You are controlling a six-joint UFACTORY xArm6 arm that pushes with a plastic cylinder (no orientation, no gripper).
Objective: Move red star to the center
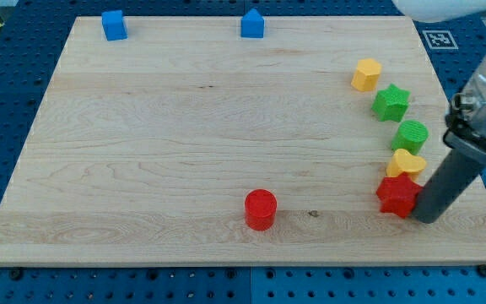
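Observation:
The red star (pixel 396 194) lies near the board's right edge, low in the view. My tip (pixel 426 218) rests on the board just to the star's right, touching or almost touching it. A yellow heart-shaped block (pixel 405 162) sits right above the star, against it. A red cylinder (pixel 260 209) stands at the bottom middle of the board.
A green cylinder (pixel 411 135), a green star (pixel 391 102) and a yellow hexagonal block (pixel 366 74) form a curved line up the right side. Two blue blocks (pixel 114 24) (pixel 252 24) sit at the top edge. The wooden board (pixel 184 127) ends close to my tip's right.

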